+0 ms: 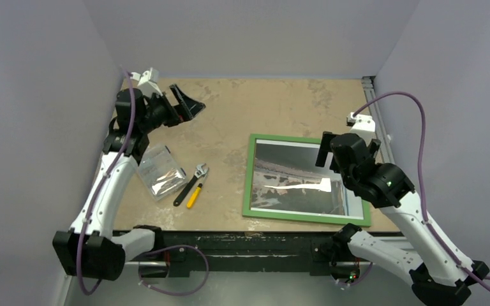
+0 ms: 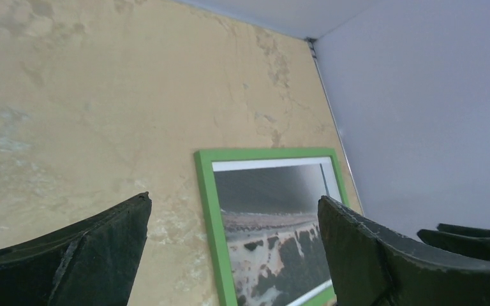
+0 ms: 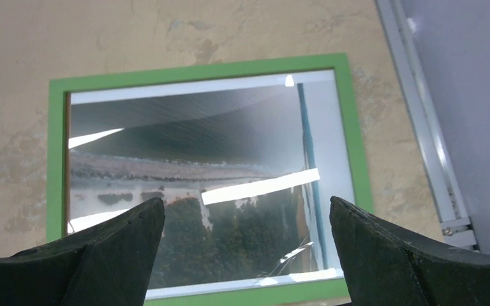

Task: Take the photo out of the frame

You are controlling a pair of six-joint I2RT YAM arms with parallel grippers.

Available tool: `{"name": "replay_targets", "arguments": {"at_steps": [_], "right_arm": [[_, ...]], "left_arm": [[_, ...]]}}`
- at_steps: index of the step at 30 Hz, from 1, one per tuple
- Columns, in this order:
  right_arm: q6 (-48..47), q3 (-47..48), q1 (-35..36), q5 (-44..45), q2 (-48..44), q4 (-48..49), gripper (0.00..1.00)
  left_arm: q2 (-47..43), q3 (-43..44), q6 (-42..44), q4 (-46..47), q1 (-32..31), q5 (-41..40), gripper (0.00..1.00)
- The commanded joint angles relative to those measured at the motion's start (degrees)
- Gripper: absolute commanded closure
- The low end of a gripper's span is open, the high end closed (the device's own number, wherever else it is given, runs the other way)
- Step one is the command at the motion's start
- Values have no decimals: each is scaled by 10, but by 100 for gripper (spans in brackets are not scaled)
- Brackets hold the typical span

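Note:
The frame point(image 1: 247, 178) lies flat and face up on the right half of the table, its thin green moulding all round. Inside it sits the photo point(image 1: 293, 182), a grey, black and white shore scene with a white border, glossy with light streaks. My right gripper point(image 1: 348, 150) hovers open above the frame's right part, with nothing between its fingers; the right wrist view looks down on the photo point(image 3: 191, 159) and the frame point(image 3: 56, 159). My left gripper point(image 1: 188, 105) stands open at the far left, well away; its view shows the frame point(image 2: 207, 210) and photo point(image 2: 268, 217) from afar.
A clear plastic bag point(image 1: 159, 171) lies at the left, next to an adjustable wrench point(image 1: 191, 183) and a yellow-handled tool point(image 1: 194, 195). A metal rail point(image 1: 378, 121) runs along the table's right edge by the wall. Grey walls close in three sides.

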Motion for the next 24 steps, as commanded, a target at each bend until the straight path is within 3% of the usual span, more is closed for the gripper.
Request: {"name": "replay_targets", "arguments": {"at_steps": [1,10,19,24], "right_arm": [[28,-56,3,-66,-19,58,1],[39,-114,3,-138,15,108,1],[48,-172,5,-291,57,197,2],[58,-187,34,-308,90,227,9]], "left_arm": [[78,19,-35,26,-17,124,0],[211,32,-2,-38,-175,122,3],[325,81,52,-110,-242,52,12],[369,103,65,-132,-270,28,22]]}}
